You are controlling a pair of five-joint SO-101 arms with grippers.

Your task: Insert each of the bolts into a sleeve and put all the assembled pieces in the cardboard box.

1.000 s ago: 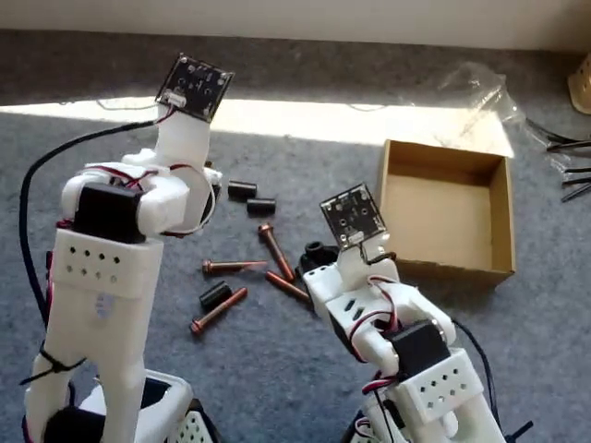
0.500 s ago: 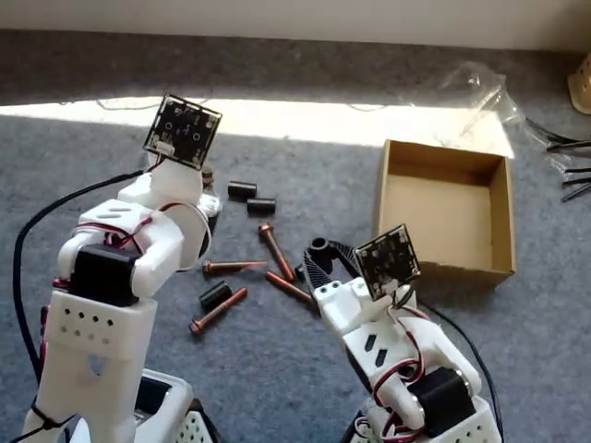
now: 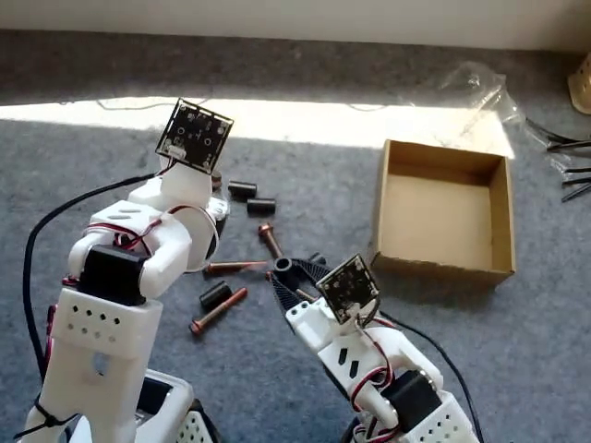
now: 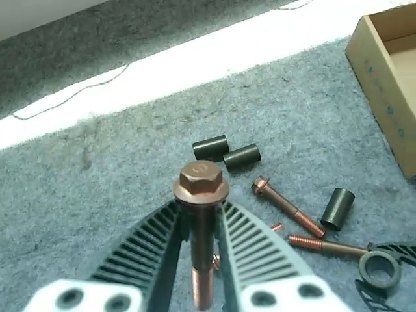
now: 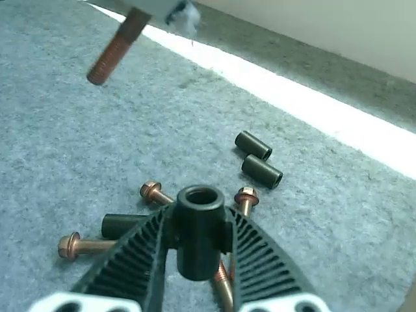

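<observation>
My left gripper [image 4: 201,209] is shut on a copper bolt [image 4: 201,221], which stands head up above the carpet. My right gripper [image 5: 197,220] is shut on a black sleeve [image 5: 197,229] with its bore upward. In the high view that sleeve [image 3: 283,267] is near the middle of the loose parts, and the left arm's gripper end [image 3: 214,185] is to its far left. The held bolt's threaded tip [image 5: 116,51] hangs high in the right wrist view. The cardboard box [image 3: 443,175] stands open at the right, nothing in it.
On the grey carpet lie four black sleeves [image 3: 242,190] [image 3: 261,205] and copper bolts [image 3: 270,240] [image 3: 231,268] [image 3: 219,310]. A clear plastic bag [image 3: 476,88] and black cables [image 3: 568,171] lie beyond the box.
My right arm has swung left with the sleeve, away from the box. The left arm's wrist has turned a little with the bolt.
</observation>
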